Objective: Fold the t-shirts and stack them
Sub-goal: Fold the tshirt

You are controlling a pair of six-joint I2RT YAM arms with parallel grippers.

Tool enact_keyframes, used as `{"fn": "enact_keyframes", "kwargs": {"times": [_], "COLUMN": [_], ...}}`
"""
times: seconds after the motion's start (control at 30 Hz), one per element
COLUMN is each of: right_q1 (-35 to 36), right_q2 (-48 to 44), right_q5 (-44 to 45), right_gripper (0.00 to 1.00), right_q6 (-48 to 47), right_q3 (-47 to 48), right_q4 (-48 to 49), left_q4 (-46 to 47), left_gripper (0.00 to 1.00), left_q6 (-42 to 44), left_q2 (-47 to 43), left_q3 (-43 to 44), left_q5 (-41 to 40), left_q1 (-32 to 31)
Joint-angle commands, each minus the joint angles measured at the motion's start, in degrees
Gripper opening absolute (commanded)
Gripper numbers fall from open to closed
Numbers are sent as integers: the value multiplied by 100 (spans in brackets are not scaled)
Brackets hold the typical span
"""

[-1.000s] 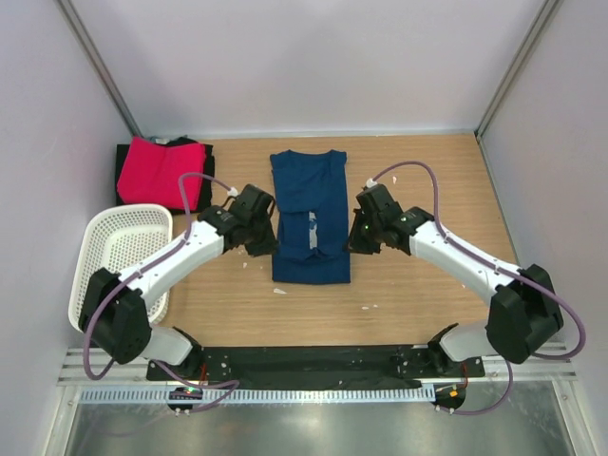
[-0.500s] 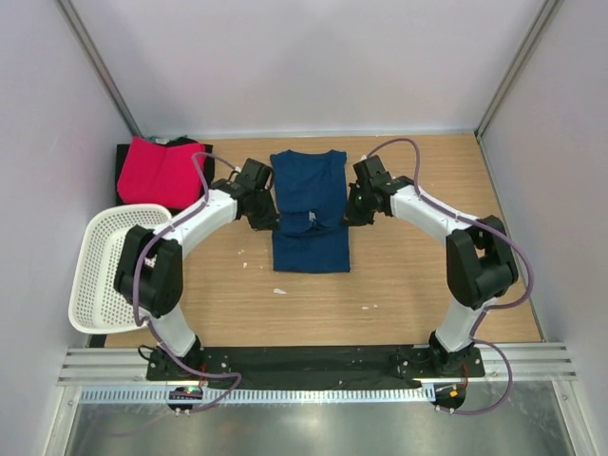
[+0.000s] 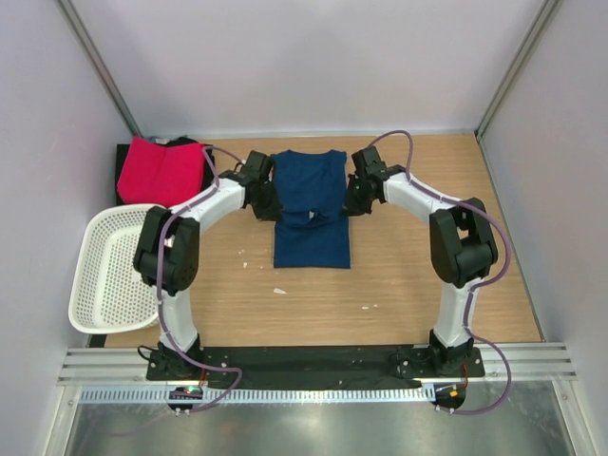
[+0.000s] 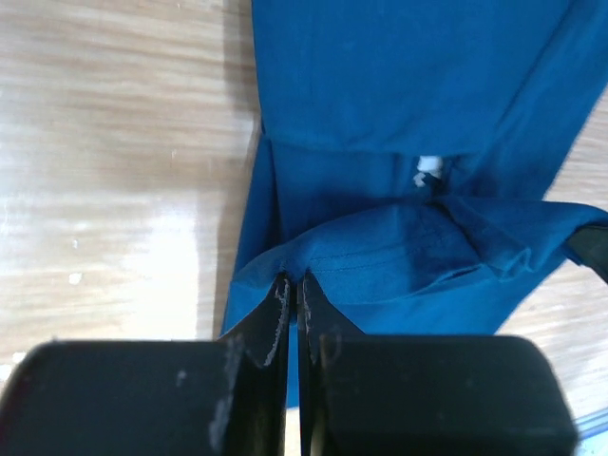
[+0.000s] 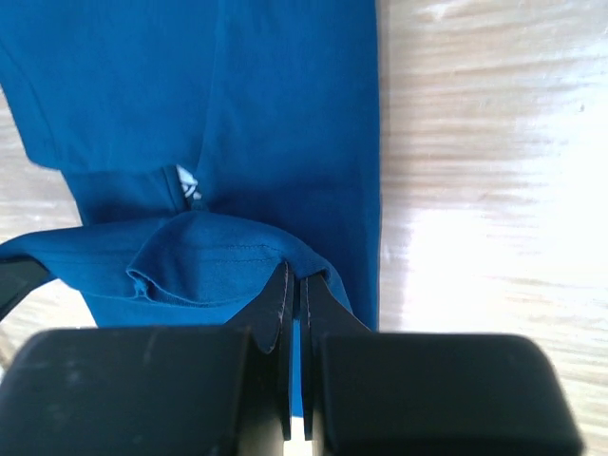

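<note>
The navy blue t-shirt [image 3: 311, 204] lies folded into a long strip in the middle of the table. My left gripper [image 3: 269, 207] is shut on the shirt's lifted hem at its left edge [image 4: 295, 277]. My right gripper [image 3: 348, 204] is shut on the same hem at the right edge [image 5: 296, 271]. The hem is raised and doubled over the strip's middle, and a bit of white print [image 4: 427, 169] peeks out beneath it. The pink-red t-shirt [image 3: 160, 172] lies folded at the back left on a black t-shirt [image 3: 203, 171].
A white perforated basket [image 3: 112, 266] stands at the left edge, near the left arm's elbow. Small white scraps [image 3: 279, 291] lie on the wooden tabletop [image 3: 418, 275] in front of the navy shirt.
Both grippers have carried the navy shirt's near hem away from the bases toward the collar. The strip now looks shorter, and both arms stretch farther over the table.
</note>
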Motion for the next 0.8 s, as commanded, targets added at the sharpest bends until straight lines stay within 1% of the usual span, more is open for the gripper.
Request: {"fn": "enact_keyframes", "kwargs": {"times": [0.0, 0.13, 0.17, 0.2, 0.23, 0.27, 0.3, 0.33, 0.37, 0.4, 0.43, 0.47, 0.5, 0.53, 0.57, 0.6, 0.63, 0.7, 0.73, 0.77], "right_q1": [-44, -88, -97, -106, -123, -141, -167, -185, -194, -194, -194, -185, -176, -115, -62, -10, 121, 280, 385, 656], "right_q2": [112, 358, 376, 385, 367, 350, 315, 228, 166, 104, -88, -203, -335, -501, -781, -932, -1029, -1162, -1171, -1171], "right_q5": [153, 197, 206, 206, 285, 311, 312, 225, 163, 136, 110, 14, -31, -92, -171, -215, -285, -565, -558, -410], "right_gripper": [1, 1, 2, 6, 12, 29, 36, 42, 48, 52, 54, 55, 59, 61, 62, 65, 66, 66, 64, 64], "right_q6": [-163, -190, -181, -198, -216, -225, -251, -321, -374, -435, -531, -567, -602, -646, -716, -743, -787, -988, -1129, -1287], "right_q3": [376, 587, 631, 640, 666, 710, 745, 771, 841, 877, 860, 729, 615, 474, 151, -9, -158, -502, -607, -687], "right_q4": [5, -135, -144, -144, -197, -214, -232, -276, -302, -390, -382, -364, -321, -146, -49, 152, 233, 539, 628, 646], "left_q4": [164, 68, 33, -37, -168, -222, -283, -379, -415, -468, -547, -574, -574, -522, -469, -425, -311, -66, 49, 189], "left_gripper": [0, 1, 4, 8, 27, 38, 46, 52, 61, 66, 70, 71, 72, 74, 76, 77, 79, 79, 79, 79], "left_q6": [150, 229, 273, 343, 387, 422, 458, 527, 546, 554, 563, 563, 529, 485, 389, 327, 265, 81, 36, -16], "left_q2": [240, 443, 496, 540, 610, 619, 619, 593, 497, 400, 295, 16, -135, -302, -669, -829, -1022, -1478, -1612, -1735], "left_q3": [286, 496, 584, 776, 874, 962, 1041, 1172, 1217, 1235, 1183, 1095, 964, 597, 393, 191, -72, -793, -1030, -1502], "left_q5": [142, 107, 125, 133, 142, 160, 195, 221, 213, 178, 178, 186, 212, 247, 248, 230, 195, 186, 178, 178], "left_q1": [79, 149, 158, 166, 166, 166, 166, 166, 166, 166, 166, 166, 166, 132, 105, 70, 26, -105, -141, -246]}}
